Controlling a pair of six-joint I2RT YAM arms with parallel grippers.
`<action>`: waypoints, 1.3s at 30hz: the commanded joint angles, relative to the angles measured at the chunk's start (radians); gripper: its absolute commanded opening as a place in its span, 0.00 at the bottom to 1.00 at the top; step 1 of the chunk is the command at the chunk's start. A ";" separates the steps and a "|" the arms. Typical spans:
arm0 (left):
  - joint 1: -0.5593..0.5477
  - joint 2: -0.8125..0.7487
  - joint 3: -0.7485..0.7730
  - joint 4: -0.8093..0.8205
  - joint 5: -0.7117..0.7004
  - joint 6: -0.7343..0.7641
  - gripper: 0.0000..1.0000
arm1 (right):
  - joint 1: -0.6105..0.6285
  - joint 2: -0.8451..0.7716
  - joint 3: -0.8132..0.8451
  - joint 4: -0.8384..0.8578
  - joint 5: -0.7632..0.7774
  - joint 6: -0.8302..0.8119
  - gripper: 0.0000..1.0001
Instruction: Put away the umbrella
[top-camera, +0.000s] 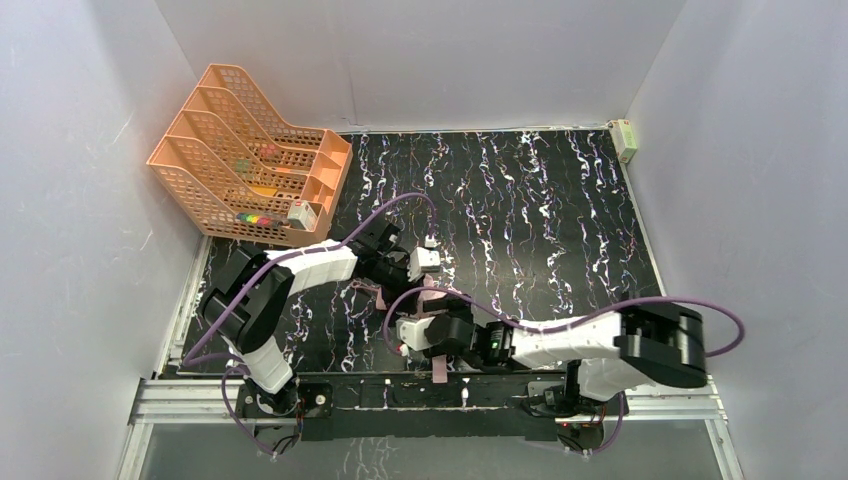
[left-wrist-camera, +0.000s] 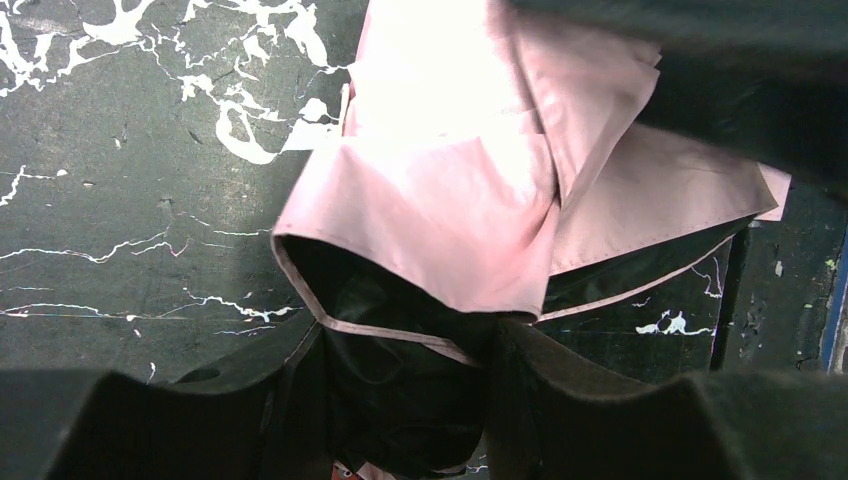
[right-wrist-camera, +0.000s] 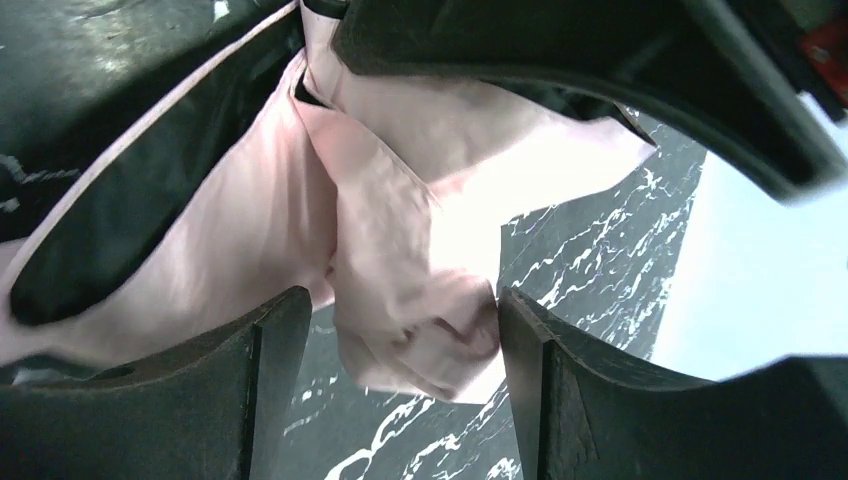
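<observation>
A black surface (top-camera: 560, 200) veined with white sits between pale walls (top-camera: 420, 60). An orange file rack (top-camera: 250, 150) stands in the far left corner, its contents too small to tell. The umbrella (top-camera: 432, 300) lies near the front edge between the two arms, which hide most of it from above. The left fingers (left-wrist-camera: 500, 350) are clenched on its black fabric. The right fingers (right-wrist-camera: 515, 320) stand released, with pink folds loose between them. Its shaft and handle cannot be made out.
</observation>
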 joint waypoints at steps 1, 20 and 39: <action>-0.008 0.002 -0.035 -0.029 -0.110 0.019 0.00 | 0.007 -0.171 0.009 -0.189 -0.116 0.118 0.77; -0.081 -0.165 -0.198 0.117 -0.297 -0.017 0.00 | 0.005 -0.629 0.324 -0.570 -0.251 0.767 0.83; -0.238 -0.279 -0.335 0.256 -0.587 0.091 0.00 | -0.804 -0.322 0.457 -0.764 -0.897 0.757 0.91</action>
